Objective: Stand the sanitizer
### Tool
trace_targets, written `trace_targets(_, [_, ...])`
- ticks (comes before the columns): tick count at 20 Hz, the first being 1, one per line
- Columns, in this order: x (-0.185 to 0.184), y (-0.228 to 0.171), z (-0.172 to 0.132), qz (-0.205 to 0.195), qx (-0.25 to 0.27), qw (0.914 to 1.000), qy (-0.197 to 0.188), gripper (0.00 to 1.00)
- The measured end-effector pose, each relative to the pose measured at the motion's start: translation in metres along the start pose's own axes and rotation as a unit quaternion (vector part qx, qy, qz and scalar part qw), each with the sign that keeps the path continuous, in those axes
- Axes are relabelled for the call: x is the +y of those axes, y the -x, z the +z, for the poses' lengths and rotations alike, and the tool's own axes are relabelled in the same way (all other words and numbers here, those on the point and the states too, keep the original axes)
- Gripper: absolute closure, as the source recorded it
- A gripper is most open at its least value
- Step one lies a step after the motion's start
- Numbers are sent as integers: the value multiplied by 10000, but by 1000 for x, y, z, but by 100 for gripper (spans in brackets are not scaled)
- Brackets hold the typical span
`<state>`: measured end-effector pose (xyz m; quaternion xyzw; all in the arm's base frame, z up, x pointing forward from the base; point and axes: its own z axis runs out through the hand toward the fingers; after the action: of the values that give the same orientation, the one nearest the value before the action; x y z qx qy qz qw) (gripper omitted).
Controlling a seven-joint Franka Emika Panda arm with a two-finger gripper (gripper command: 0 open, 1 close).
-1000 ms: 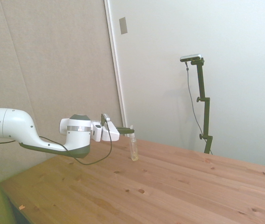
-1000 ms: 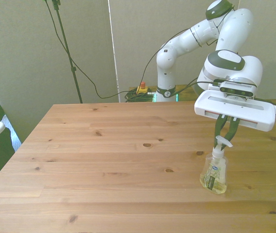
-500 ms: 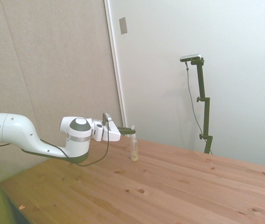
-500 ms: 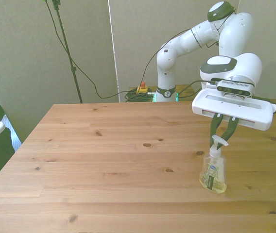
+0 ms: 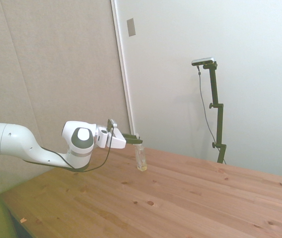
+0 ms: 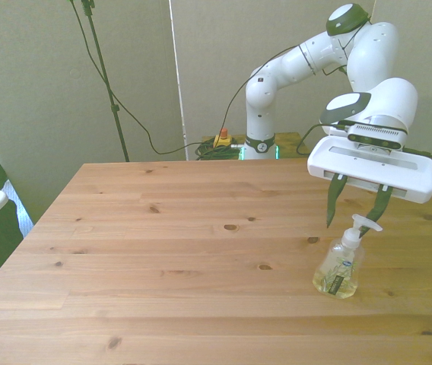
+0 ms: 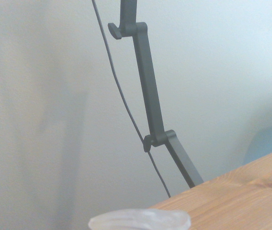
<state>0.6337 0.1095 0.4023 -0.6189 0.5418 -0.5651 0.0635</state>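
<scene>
Sanitizer (image 6: 338,267) upright, seemingly tilted; gripper (image 6: 355,215) spread.

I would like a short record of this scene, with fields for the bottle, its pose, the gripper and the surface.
object: sanitizer, clear pump bottle with yellowish liquid
pose: upright on its base, leaning slightly
location: near the front view's right side of the wooden table
gripper: above the bottle, jaws open, one on each side of the white pump head
contact: none clearly visible
task state: bottle appears to be standing

hand (image 6: 357,211) spread open, sanitizer (image 6: 339,265) tilted sideways
</scene>
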Motion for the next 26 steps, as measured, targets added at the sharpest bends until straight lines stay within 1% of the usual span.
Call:
trace_targets(11, [3, 3, -2, -88, -77, 9999, 68, 0])
trace_targets(14, [4, 9, -6, -222, -215, 9992, 247, 0])
trace_targets(17, [-2, 9, -18, -363, -520, 9967, 512, 0])
trace_targets(19, [-7, 1, -28, -433, -805, 9933, 707, 0])
trace_targets(22, [-10, -23, -38, -552, -1262, 9852, 1023, 0])
trace_targets(24, [-10, -39, -39, -665, -1582, 9774, 1232, 0])
trace_targets(26, [-6, -50, -38, -815, -1912, 9677, 1428, 0])
